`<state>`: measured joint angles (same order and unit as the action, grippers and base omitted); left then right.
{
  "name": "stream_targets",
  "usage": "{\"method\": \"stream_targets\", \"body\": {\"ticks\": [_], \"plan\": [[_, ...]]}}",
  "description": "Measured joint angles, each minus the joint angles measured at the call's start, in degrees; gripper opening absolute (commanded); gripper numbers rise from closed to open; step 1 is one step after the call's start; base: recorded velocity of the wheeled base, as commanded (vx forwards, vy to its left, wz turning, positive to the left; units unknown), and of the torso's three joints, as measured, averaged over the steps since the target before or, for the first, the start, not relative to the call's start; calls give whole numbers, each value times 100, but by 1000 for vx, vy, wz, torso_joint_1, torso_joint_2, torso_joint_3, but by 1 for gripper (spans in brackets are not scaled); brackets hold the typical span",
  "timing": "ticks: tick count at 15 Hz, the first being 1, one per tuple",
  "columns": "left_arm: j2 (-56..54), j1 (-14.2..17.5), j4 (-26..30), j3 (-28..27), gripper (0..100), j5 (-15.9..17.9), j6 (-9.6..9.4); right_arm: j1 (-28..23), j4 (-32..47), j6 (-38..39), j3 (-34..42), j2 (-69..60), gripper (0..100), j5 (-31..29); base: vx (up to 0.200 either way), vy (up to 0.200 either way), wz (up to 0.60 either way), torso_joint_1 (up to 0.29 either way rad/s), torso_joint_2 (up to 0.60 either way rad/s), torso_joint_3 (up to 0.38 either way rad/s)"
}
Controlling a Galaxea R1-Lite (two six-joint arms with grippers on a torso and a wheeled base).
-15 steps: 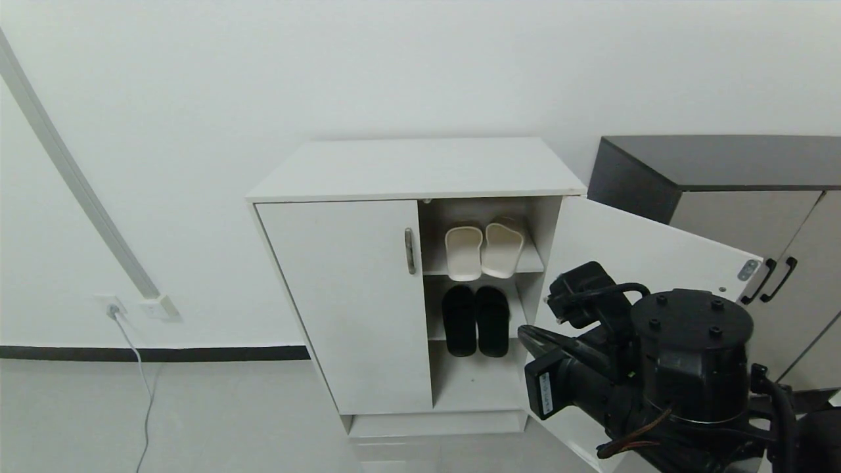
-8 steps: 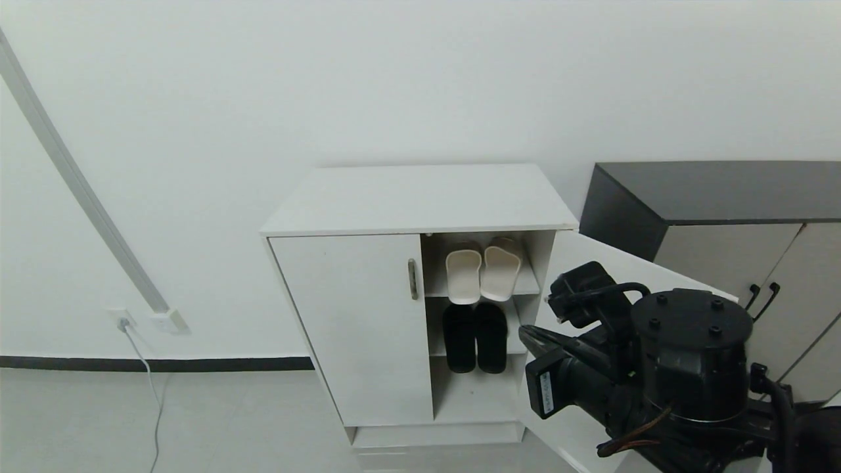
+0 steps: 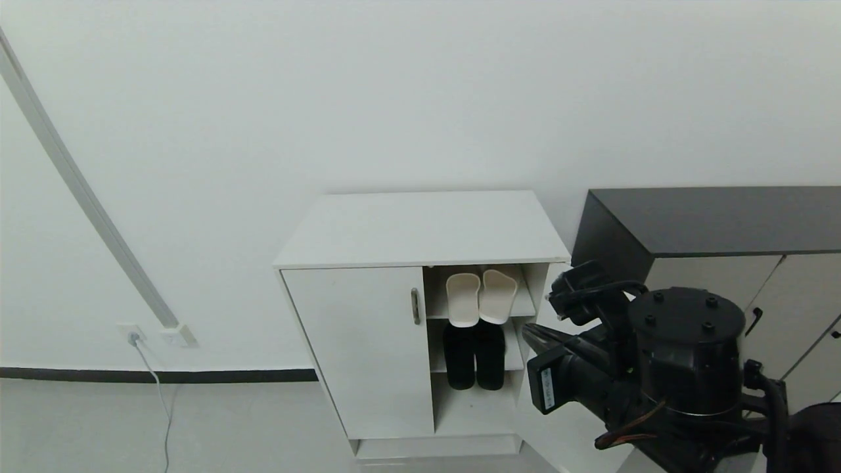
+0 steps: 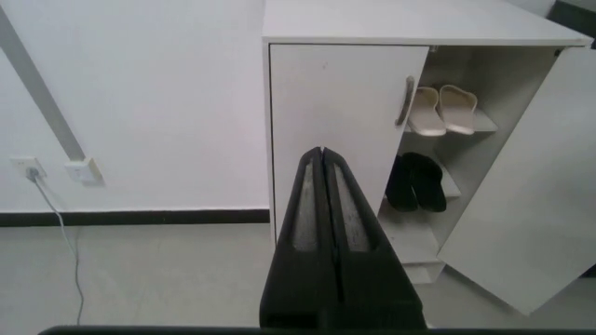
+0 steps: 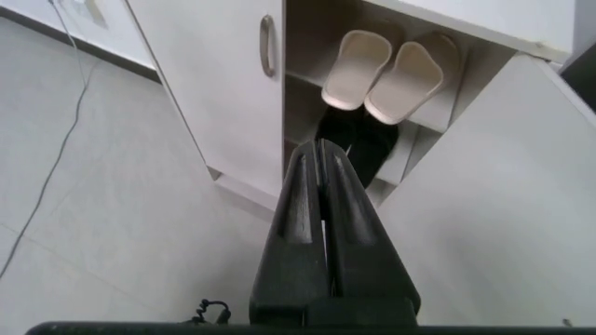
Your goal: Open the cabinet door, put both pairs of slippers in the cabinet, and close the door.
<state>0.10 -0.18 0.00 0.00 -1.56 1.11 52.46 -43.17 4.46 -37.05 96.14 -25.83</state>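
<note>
1. Standing against the white wall [image 3: 420,98], head view: white laminate two-door cabinet [image 3: 420,226], left door [image 3: 358,348] shut, metal bar handle [image 3: 415,306] at its inner edge. Cream foam slippers [image 3: 479,299] are lodged on the upper shelf, black foam slippers [image 3: 474,355] on the shelf below. Both pairs are judged light and soft, with no further handling needed. A dark grey sideboard [image 3: 709,220] is set just beside the cabinet on the right, so room is limited there.
2. Left wrist view: left gripper [image 4: 322,154] is held with fingers pressed together, nothing between them, well apart from the cabinet. The right cabinet door [image 4: 535,177] is swung wide open. A stiff, light hinged panel is presumed, best pushed on its outer face near the free edge.
3. Right wrist view: right gripper [image 5: 319,149] is likewise clenched on nothing, before the open bay, with the door's inner face alongside. Bare grey floor [image 5: 112,186] is offered in front for the swing.
</note>
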Motion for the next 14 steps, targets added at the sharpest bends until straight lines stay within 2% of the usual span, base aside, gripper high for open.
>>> {"method": "stream_targets", "body": {"ticks": [6, 13, 14], "plan": [[0, 0, 2, 0, 0, 0, 0, -17, -7, -9, 61, 23, 0, 7, 0, 0, 0, 4, -8, -6], [0, 2, 2, 0, 0, 4, 1, -26, 12, -9, 76, 37, 0, 18, 0, 0, -600, 4, 0, 4], [0, 5, 2, 0, 0, 0, 1, -32, -10, -6, 76, 37, 0, 24, 0, 0, 0, 0, 0, 0]]}}
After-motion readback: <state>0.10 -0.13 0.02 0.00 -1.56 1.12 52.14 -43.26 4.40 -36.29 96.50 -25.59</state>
